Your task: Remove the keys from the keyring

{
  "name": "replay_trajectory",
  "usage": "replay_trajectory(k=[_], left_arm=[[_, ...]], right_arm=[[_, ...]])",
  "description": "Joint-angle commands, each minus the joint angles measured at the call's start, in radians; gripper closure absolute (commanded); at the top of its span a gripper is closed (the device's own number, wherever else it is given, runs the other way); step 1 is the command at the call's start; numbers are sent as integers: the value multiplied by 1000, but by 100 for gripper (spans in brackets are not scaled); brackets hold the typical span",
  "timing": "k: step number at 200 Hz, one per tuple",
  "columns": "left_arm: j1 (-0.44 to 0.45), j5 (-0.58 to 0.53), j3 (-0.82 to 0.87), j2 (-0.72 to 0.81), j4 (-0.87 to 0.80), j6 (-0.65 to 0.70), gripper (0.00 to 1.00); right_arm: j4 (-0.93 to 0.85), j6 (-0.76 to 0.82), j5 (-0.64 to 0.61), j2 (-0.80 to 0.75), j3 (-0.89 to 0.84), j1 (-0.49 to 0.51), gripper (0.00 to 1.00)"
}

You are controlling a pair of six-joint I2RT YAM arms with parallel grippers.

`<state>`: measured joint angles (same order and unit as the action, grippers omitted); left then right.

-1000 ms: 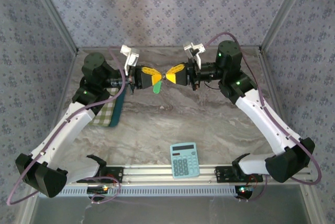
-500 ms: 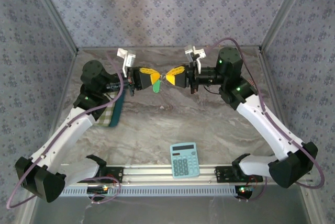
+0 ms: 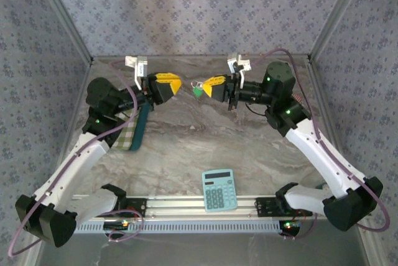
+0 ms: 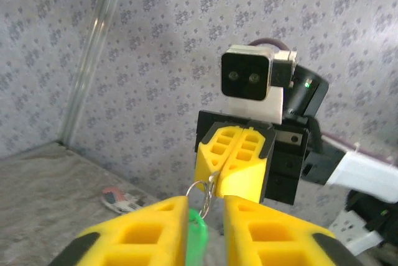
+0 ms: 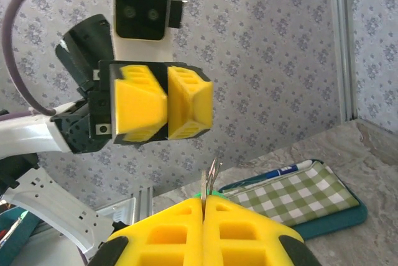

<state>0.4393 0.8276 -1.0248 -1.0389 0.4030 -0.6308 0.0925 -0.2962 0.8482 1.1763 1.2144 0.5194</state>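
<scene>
My right gripper [image 3: 210,86] is raised over the back of the table, shut on a thin metal keyring [image 5: 211,178]. The ring sticks out past its yellow fingertips. The keys [image 3: 197,91], a tiny bright green piece, hang from the ring just left of those tips. In the left wrist view the keyring [image 4: 203,190] and green piece [image 4: 198,236] dangle from the right gripper [image 4: 239,154], seen beyond the gap of my left gripper [image 4: 205,213]. The left gripper [image 3: 166,84] is a short way to the left, fingers slightly apart and holding nothing. It faces the right gripper [image 5: 204,207] as the left gripper [image 5: 166,101].
A light blue calculator [image 3: 219,189] lies near the front rail [image 3: 199,207]. A green checked pouch [image 3: 132,128] with a pen [image 5: 283,170] lies under the left arm. A small coloured object [image 4: 121,199] rests on the marble by the right wall.
The left gripper has let go of the green piece and drawn back to the left. The green piece now hangs from the right gripper, which shifted slightly right and up.
</scene>
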Motion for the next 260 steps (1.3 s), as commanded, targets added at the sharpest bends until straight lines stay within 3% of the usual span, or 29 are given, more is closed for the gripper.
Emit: replay_trajectory(k=[1,65,171,213,260], left_arm=[[-2,-18,-1,31,-55,59,65],[-10,49,-108,-9,-245,194,49],[35,153,-290,-167,-445,320,38],[57,180,-332,-202,-495,354,39],[68,199,-339,-210,-503,362,57]], right_arm=[[-54,34,-12,1,48,-19,100],[-208,96,80,56,127,-62,100],[-214,96,185,83,148,-52,100],[-215,94,199,86,151,-38,100],[-220,92,204,94,164,-30,100]])
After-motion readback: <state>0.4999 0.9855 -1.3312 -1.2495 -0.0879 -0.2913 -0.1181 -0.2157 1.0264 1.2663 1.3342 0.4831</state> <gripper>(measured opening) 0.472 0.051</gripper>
